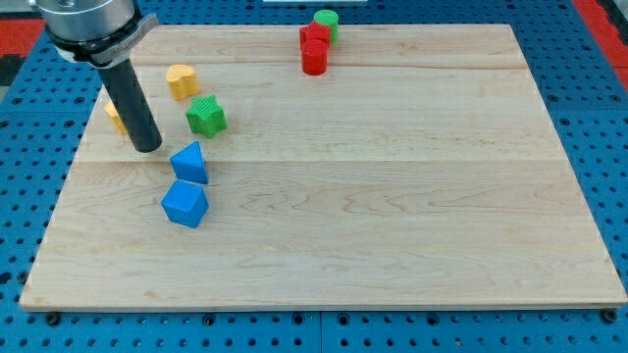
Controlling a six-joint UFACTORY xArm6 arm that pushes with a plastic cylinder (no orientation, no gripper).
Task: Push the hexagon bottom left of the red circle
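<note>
My tip rests on the board at the view's left. A yellow block lies just left of the rod and is mostly hidden by it, so its shape cannot be made out. A second yellow block, heart-shaped, sits above and right of the tip. The red circle stands near the top edge, far to the tip's right, with another red block touching it from behind. A green star lies right of the rod.
A blue triangle and a blue cube-like block lie just below and right of the tip. A green block sits at the board's top edge behind the red ones. The wooden board lies on a blue perforated table.
</note>
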